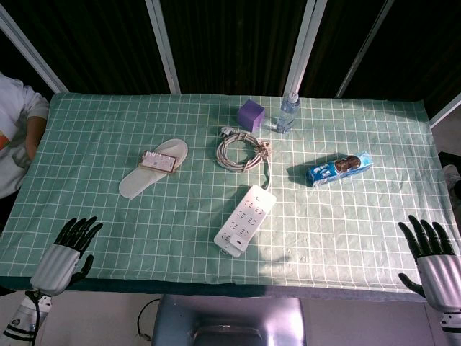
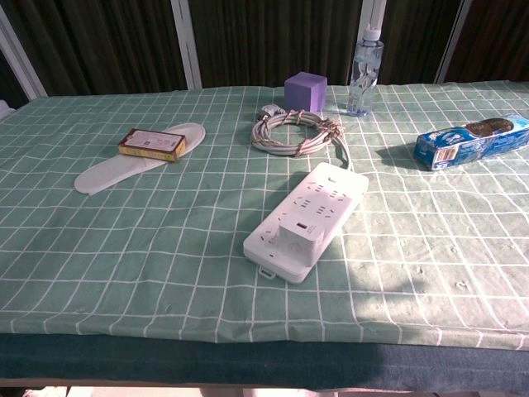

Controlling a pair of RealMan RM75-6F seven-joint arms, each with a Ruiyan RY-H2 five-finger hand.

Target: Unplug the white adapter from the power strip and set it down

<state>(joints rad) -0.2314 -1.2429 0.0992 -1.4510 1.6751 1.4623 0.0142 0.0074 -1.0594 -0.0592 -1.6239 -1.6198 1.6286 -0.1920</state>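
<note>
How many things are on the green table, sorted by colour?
White: 4 - slipper, power strip, adapter plugged into it, coiled cable
Purple: 1 - cube
Blue: 1 - cookie pack
Clear: 1 - water bottle
Red and yellow: 1 - small box lying on the slipper
Total: 8

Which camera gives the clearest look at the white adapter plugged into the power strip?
The chest view: the white adapter stands up as a raised block near the close end of the power strip. In the head view, looking down from above, it nearly blends into the strip's white face.
</note>
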